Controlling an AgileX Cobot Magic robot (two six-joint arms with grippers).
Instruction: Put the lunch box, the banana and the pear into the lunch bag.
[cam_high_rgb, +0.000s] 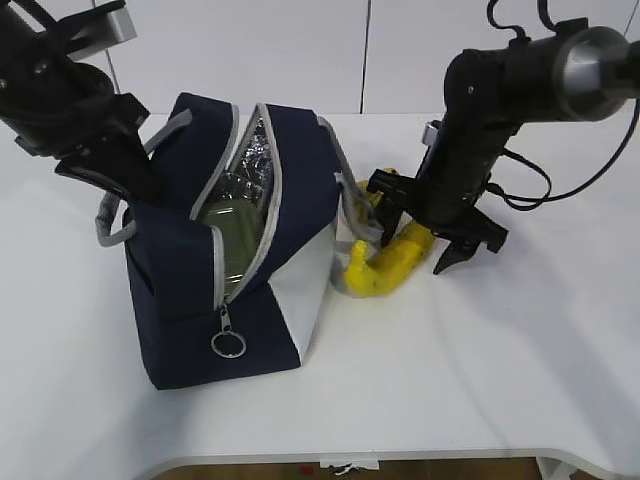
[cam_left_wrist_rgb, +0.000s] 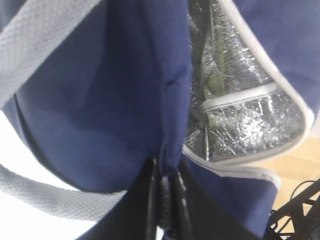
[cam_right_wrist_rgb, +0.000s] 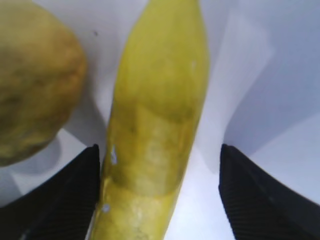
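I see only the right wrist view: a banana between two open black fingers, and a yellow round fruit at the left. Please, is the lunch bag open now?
Observer: Yes. The lunch bag stands unzipped, its silvery lining showing.
Operator: Is the lunch box already inside?
Observer: A pale green lid shows through the opening, so it seems so.
Operator: What does the other arm do?
Observer: The left claw is shut on the bag's navy fabric edge beside the opening.
Operator: On which side of the bag is my banana?
Observer: The banana lies on the table right of the bag, under the right claw.
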